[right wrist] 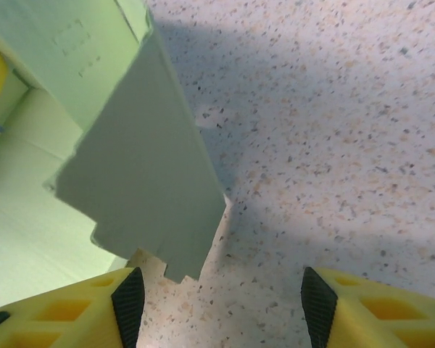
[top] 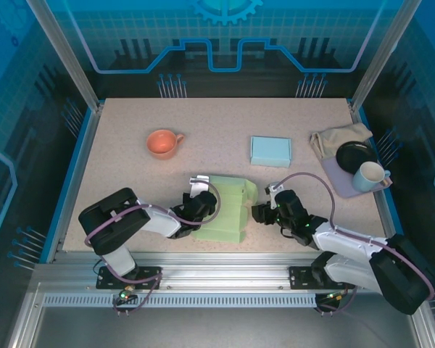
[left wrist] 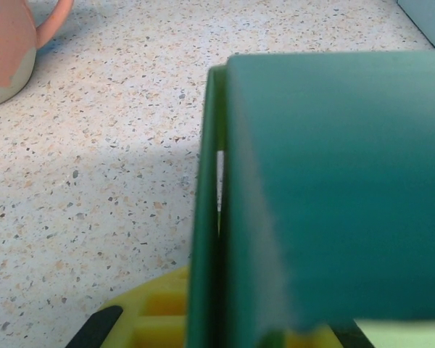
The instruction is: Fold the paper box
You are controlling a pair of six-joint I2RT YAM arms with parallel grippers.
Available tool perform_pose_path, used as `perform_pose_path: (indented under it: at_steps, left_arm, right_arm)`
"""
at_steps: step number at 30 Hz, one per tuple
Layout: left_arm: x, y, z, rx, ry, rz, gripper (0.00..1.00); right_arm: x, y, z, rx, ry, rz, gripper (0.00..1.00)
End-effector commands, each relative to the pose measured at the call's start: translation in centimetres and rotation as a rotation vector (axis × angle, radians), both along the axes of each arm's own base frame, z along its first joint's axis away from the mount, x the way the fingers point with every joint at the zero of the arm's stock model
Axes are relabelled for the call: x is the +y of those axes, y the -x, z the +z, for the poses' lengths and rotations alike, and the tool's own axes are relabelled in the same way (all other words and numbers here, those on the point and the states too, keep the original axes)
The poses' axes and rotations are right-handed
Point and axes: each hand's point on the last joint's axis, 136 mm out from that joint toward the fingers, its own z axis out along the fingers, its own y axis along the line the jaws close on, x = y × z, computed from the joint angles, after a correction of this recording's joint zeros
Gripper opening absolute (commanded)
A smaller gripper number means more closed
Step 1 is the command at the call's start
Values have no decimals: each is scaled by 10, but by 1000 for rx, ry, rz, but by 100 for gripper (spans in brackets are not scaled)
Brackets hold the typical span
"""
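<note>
The light green paper box (top: pixel 228 206) lies partly folded near the table's front middle. My left gripper (top: pixel 199 206) is at its left side. In the left wrist view two upright box walls (left wrist: pixel 312 188) stand very close, between the yellow fingers (left wrist: pixel 152 319), and my left gripper (left wrist: pixel 228 335) is nearly closed, pinching them. My right gripper (top: pixel 264 212) sits just right of the box. In the right wrist view it (right wrist: pixel 221 312) is open over bare table. A notched box flap (right wrist: pixel 145 181) hangs just above its left pad (right wrist: pixel 128 304).
An orange mug (top: pixel 163 143) stands at the back left and a light blue closed box (top: pixel 270 150) behind the green one. At the right edge a purple mat (top: pixel 337 181) carries a white mug (top: pixel 370 176), a black dish (top: pixel 357 154) and a beige cloth (top: pixel 341 136).
</note>
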Motion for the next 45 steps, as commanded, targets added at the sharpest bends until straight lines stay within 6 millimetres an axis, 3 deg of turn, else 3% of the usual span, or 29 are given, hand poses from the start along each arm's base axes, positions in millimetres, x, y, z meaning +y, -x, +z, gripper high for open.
perform_pose_path:
  at_steps: [1,9,12,19,24,30,36,45]
  left_arm:
    - [-8,-5,9,-12,12,-12,0]
    - [-11,-7,7,-6,-1,-16,0]
    - [-8,-7,8,-8,-12,-13,0]
    - [-7,-5,11,-9,3,-12,0]
    - [-7,-5,12,-10,5,-14,0]
    - [-7,-4,12,-7,5,-19,0]
    - [-9,-5,10,-2,2,-22,0]
    - [-12,-6,4,7,0,-26,0]
  right_arm:
    - [21,-5,19,-43,-50,59,62]
    - [25,-8,30,-60,-53,65,62]
    - [9,-4,31,-51,-37,-7,62]
    - [-50,1,34,-78,60,-253,63]
    - [-58,-6,28,-55,46,-294,64]
    - [-39,-21,16,12,68,-229,64]
    - [-1,-31,14,42,16,-104,64]
    - [11,-40,15,48,16,-86,64]
